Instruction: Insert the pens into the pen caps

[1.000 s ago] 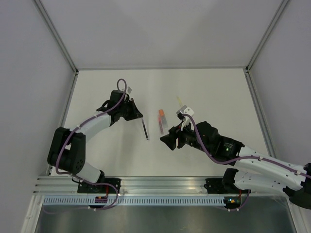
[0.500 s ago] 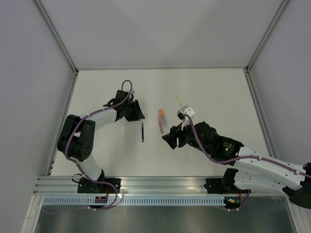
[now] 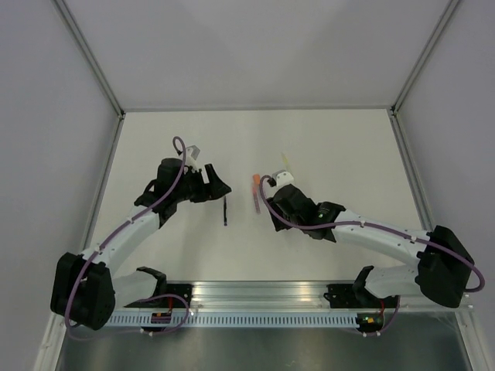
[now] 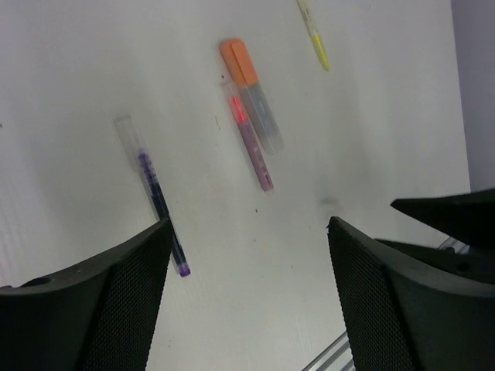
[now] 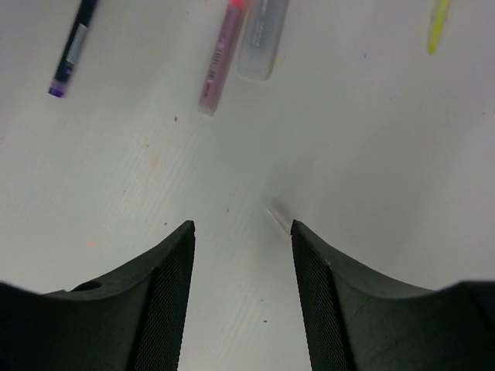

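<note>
Pens lie flat on the white table, none of them in either claw. Nearest the left claw is the black pen. Its purple butt end lies just beside the tip of the finger at the left of that claw's wrist view; whether they touch cannot be told. Its barrel runs away ahead of the claw to a clear cap sleeved over the far end. Farther ahead, roughly in line with the gap between the fingers, lies the whitish-grey pen wearing the orange cap. A pink pen lies side by side with it, touching or nearly so. The yellow pen lies beyond them, farthest from this claw and cut off by the picture's edge. The left claw's jaws stand wide apart over bare table, gripping nothing. The right claw faces the same group from the opposite, nearer side. The blunt ends of the pink and whitish-grey pens lie ahead of its fingertips. The black pen's purple end is ahead toward the left arm, and the yellow pen ahead toward the other side. Its jaws are also parted and hold nothing. A faint clear sliver, too faint to name, lies on the table between the fingertips. From above the two claws stand near each other but apart.
</note>
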Tool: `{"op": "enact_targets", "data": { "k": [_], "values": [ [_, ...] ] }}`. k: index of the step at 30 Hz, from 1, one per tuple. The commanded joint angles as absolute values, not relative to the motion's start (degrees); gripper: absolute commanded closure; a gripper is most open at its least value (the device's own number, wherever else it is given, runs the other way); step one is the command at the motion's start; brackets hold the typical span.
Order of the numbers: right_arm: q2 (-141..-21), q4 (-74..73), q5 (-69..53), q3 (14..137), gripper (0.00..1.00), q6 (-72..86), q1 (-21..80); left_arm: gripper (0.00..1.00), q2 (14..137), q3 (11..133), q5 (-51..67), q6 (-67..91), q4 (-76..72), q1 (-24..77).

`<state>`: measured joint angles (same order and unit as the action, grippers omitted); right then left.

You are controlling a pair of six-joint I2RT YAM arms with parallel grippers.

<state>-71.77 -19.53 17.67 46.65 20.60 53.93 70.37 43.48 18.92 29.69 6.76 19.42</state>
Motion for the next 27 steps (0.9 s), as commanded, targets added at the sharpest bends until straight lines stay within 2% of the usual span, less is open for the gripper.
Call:
{"op": "enact_targets", "data": {
  "k": [1, 2, 6, 9, 17, 27],
  "values": [
    [-75.5, -22.2, 16.4, 47.9, 0.42, 20.9, 51.9, 0.14, 64.3, 36.5, 21.2, 32.5, 4.1, 19.6],
    [-77.2, -22.3, 16.1, 48.0, 0.43, 21.0, 51.0, 0.08, 63.3, 33.6, 20.9, 32.5, 2.2, 19.6],
    [-81.2, -22.7, 13.8, 48.3, 0.45, 20.0, 48.4, 0.0, 61.0, 29.3, 20.1, 31.8, 0.1, 19.6],
    [-84.4, -23.1, 12.1, 49.3, 0.5, 19.3, 46.4, 0.0, 60.0, 25.6, 17.7, 31.4, -5.2, 19.6],
    [-90.3, -23.6, 10.5, 50.8, 0.54, 17.5, 45.2, 0.0, 57.7, 25.0, 18.1, 30.5, -4.6, 19.4],
    [-91.0, -23.1, 8.4, 48.6, 0.62, 18.8, 45.1, 0.01, 58.8, 25.4, 16.4, 30.0, -3.6, 19.4]
  ]
}}
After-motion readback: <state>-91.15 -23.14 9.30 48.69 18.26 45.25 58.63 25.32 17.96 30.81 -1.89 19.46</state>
